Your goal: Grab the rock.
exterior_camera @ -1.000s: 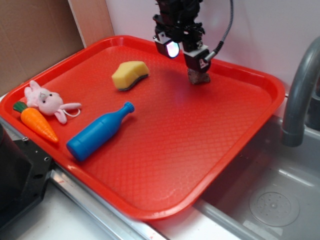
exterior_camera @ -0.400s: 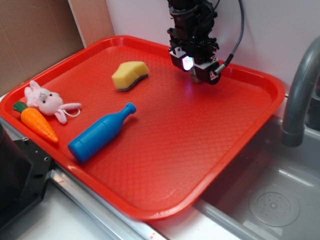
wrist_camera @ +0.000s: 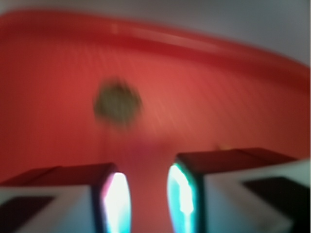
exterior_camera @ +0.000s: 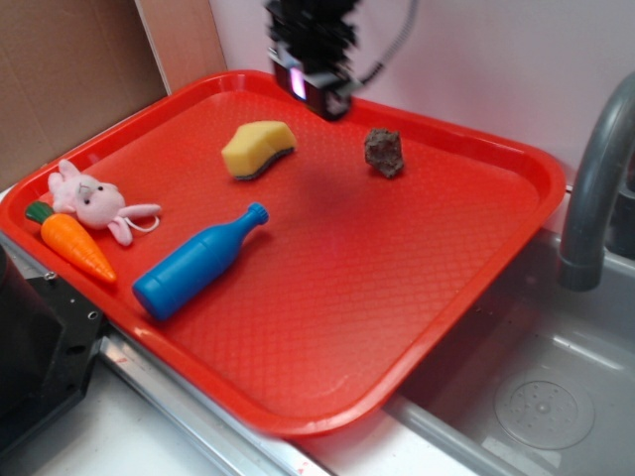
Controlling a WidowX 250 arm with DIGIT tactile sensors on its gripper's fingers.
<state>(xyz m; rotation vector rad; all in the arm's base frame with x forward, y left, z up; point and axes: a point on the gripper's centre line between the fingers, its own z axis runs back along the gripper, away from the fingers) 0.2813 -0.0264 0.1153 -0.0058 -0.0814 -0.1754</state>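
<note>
Exterior view, near to far. Sink basin [exterior_camera: 541, 397] at 5 o'clock, steel, with the grey faucet [exterior_camera: 593, 178] rising at 3 o'clock. Red tray [exterior_camera: 327, 297] fills most of the frame.

Near-left part of tray: orange toy carrot [exterior_camera: 75, 244] at 9 o'clock against the tray's left rim, touching the pink plush bunny [exterior_camera: 91, 201] just behind it. Blue plastic bottle [exterior_camera: 194, 264] lies on its side right of the carrot, neck pointing toward 1 o'clock.

Farther in: yellow sponge [exterior_camera: 257, 149] at about 11 o'clock of tray centre. The rock [exterior_camera: 383, 153] sits on the tray floor toward 1 o'clock, near the far rim, well apart from the sponge. Nothing touches it.

Farthest: gripper [exterior_camera: 316, 97] hangs above the tray's far edge at 12 o'clock, up-left of the rock and clear of it, between rock and sponge in line but higher.

Wrist view (motion-blurred): rock [wrist_camera: 117, 103] shows as a dark blob at 11 o'clock, beyond the fingers [wrist_camera: 112, 201]. The gripper [wrist_camera: 145, 200] has a narrow gap between its fingers, bare tray visible through it; nothing held.
</note>
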